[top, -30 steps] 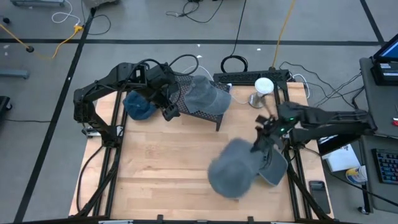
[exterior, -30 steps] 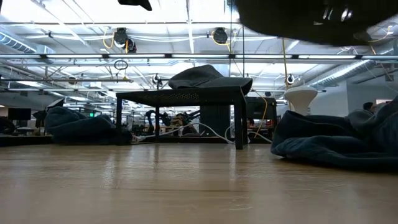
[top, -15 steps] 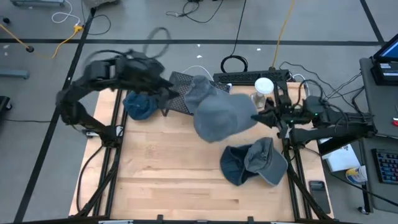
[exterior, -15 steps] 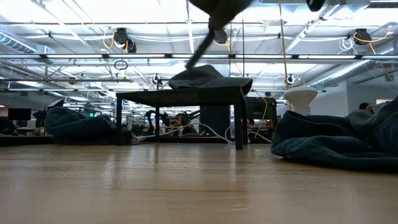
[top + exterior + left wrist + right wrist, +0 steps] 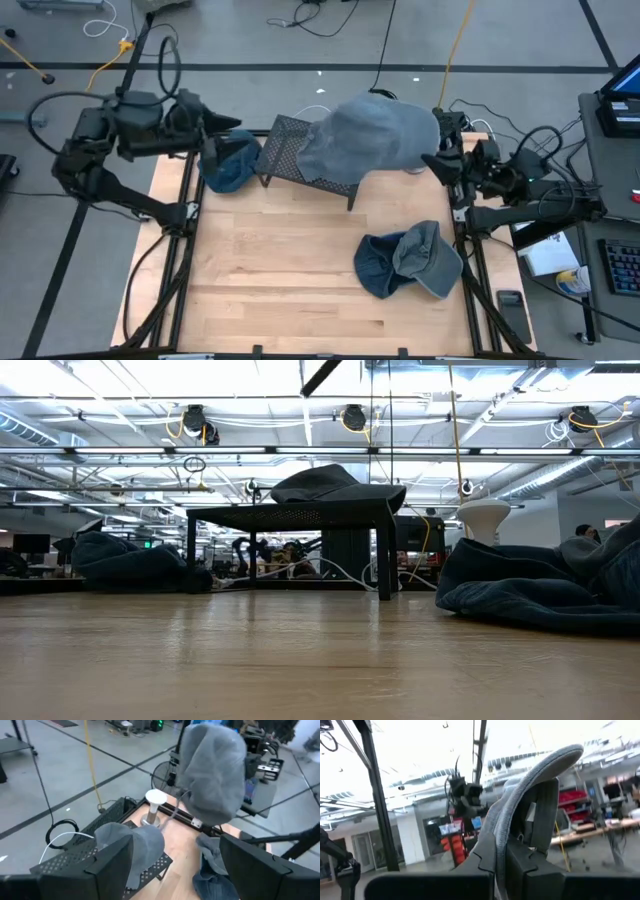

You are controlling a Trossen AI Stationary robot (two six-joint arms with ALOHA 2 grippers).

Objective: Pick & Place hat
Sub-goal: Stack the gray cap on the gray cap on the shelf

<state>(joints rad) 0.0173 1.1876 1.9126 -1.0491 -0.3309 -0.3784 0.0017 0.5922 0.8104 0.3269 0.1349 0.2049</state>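
My right gripper [image 5: 437, 160] is shut on a large grey hat [image 5: 372, 132], which hangs high above the far part of the table. Under it stands a black mesh rack [image 5: 285, 148], and another grey hat [image 5: 134, 844] rests crown up on the rack's top [image 5: 300, 512]. A dark blue hat [image 5: 228, 165] lies on the table left of the rack. A blue-grey hat [image 5: 410, 260] lies at the right. My left gripper [image 5: 228, 124] is open above the table's far left corner, clear of everything. My right gripper pinches the grey hat's edge [image 5: 516, 815] between its two fingers, coming from the table's right side and slanting upward. The hat is lifted clear of the table. It spreads from the fingers toward the table's left, above the rack.
A white stand [image 5: 155, 802] is at the far right, beside the rack. Cables run along the far edge [image 5: 375, 100]. Bare wood [image 5: 270, 270] spreads over the near left of the table.
My right gripper has risen and tipped upward, swinging the grey hat from low over the near right of the table up and toward the far edge, over the rack. The blue-grey hat beneath stays on the table. My left gripper has drawn back from the rack toward the left edge and up.
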